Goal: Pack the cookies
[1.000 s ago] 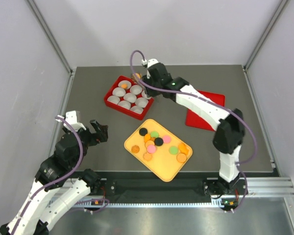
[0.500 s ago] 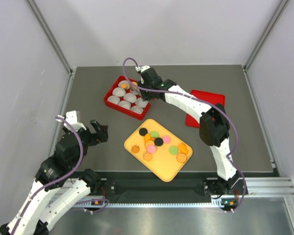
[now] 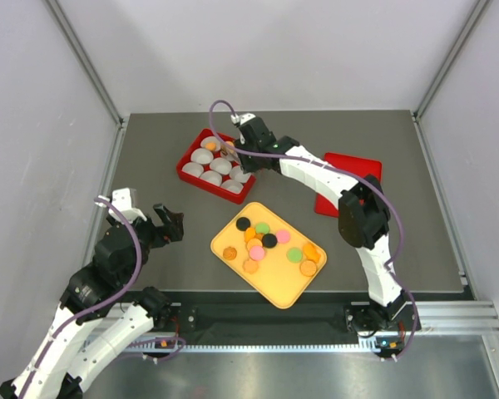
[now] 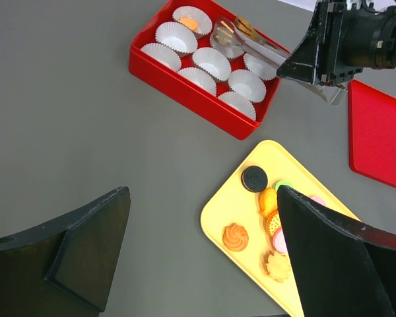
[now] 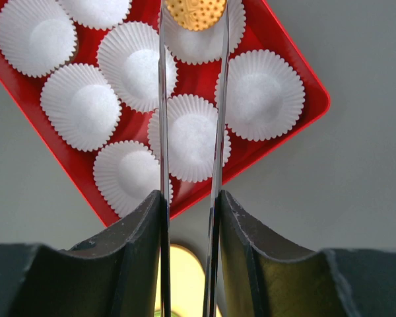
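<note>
Your right gripper (image 5: pixel 193 23) holds an orange cookie (image 5: pixel 195 12) with tongs over the red box (image 5: pixel 313 105), placed to drop it into a paper cup (image 5: pixel 191 135); one other cookie is already in a cup, the rest lie on the yellow tray (image 3: pixel 279 291). Your left gripper (image 3: pixel 170 223) hangs wide open, well apart. The wrist view crops the cookie, so which cup is unclear.

The right arm (image 3: pixel 333 179) stretches far forward and to the left, elbow bent, with the right gripper (image 3: pixel 228 150) holding a cookie (image 5: pixel 195 13) with tongs. The left arm (image 3: pixel 91 291) is folded near its base, the left gripper (image 3: pixel 170 221) spread wide and holding nothing.
</note>
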`<state>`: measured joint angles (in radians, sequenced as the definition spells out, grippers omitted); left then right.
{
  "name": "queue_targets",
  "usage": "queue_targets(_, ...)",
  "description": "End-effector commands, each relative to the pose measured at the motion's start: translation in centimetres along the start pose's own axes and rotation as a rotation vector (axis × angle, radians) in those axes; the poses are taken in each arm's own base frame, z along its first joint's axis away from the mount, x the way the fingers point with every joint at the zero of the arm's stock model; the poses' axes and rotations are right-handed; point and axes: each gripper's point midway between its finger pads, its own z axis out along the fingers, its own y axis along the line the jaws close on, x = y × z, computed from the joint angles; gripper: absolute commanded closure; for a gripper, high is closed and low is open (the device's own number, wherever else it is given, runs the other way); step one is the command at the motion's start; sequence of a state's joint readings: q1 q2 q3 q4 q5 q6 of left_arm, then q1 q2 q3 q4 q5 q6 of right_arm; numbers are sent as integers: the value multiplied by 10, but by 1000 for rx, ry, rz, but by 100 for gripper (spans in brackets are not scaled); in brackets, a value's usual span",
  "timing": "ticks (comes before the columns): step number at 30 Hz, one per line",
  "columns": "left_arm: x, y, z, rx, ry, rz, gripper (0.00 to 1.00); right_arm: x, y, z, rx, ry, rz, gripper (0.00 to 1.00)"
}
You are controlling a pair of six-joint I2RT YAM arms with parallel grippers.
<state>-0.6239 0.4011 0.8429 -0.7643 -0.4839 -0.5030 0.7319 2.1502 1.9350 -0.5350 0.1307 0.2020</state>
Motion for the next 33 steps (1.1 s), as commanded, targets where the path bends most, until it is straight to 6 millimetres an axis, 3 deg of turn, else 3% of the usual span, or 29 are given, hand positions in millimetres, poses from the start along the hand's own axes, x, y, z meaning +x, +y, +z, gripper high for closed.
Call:
queue_targets(1, -4, -2, 1, 8, -21, -11, 3, -25, -4, -11, 5, -83, 24, 69)
queue_targets(10, -4, -2, 1, 6, -21, -11, 3, -23, -7, -12, 16, -83, 25, 68)
queue_targets(23, -4, -2, 2, 5, -20, -10, 3, -28, -8, -21, 18, -96, 32, 54)
queue_targets(29, -4, -2, 2, 4, -18, -9, 3, -38, -7, -35, 5, -124, 40, 53)
queue_targets(33, -4, -2, 2, 4, -18, -9, 3, -60, -6, -60, -4, -183, 48, 55)
